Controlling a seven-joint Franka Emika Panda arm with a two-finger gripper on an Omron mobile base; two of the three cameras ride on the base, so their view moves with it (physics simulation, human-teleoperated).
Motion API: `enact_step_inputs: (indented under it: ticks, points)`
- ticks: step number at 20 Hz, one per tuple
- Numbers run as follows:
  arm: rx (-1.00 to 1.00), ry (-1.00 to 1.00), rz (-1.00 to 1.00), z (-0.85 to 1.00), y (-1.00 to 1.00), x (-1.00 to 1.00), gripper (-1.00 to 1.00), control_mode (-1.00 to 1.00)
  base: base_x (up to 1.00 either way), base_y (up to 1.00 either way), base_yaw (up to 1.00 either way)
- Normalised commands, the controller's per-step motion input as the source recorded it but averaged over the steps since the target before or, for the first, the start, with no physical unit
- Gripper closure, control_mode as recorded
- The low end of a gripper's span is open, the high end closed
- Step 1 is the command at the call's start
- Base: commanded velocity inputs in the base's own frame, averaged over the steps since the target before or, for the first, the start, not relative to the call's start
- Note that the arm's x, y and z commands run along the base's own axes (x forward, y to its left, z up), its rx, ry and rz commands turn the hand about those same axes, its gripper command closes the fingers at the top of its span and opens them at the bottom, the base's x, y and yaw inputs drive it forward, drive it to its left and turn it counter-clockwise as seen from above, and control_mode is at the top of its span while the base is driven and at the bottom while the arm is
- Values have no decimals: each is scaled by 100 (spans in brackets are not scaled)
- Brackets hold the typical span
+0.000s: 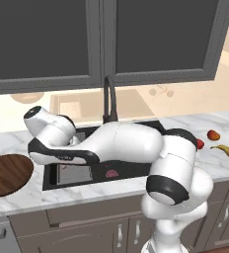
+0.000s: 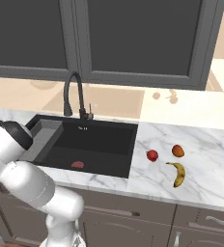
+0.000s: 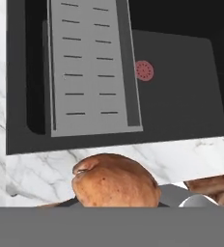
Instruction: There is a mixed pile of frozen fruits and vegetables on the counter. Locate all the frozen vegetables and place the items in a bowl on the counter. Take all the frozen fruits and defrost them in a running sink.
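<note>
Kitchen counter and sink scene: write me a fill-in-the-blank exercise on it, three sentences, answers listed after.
1. The curved yellow banana lies on the white marble counter to the ______ of the black rectangular sink.
2. The tall gooseneck faucet is coloured ______.
3. The round dark brown wooden bowl sits on the ______ side of the sink.

Missing words: right; black; left

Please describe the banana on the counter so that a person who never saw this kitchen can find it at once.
Start at the black sink and move right onto the white marble counter. Three small foods lie there; the banana is nearest the front edge. It alone is long, curved and yellow, while its two neighbours are small, round and reddish.
</note>
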Motion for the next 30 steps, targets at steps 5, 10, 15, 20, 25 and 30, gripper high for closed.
enact_step_inputs:
  ticks: [5,10,15,20,25,30]
  points:
    - [-4,-1,-1,3,54,2,100,-100,0,0,0]
    - [3,0,-1,-18,61,8,100,-100,0,0,0]
    - [12,0,-7,-9,41,19,100,-100,0,0,0]
    - [2,10,-8,25,31,16,100,-100,0,0,0]
    - [0,1,-3,0,48,13,100,-100,0,0,0]
    - [0,-1,-1,-14,54,6,100,-100,0,0,0]
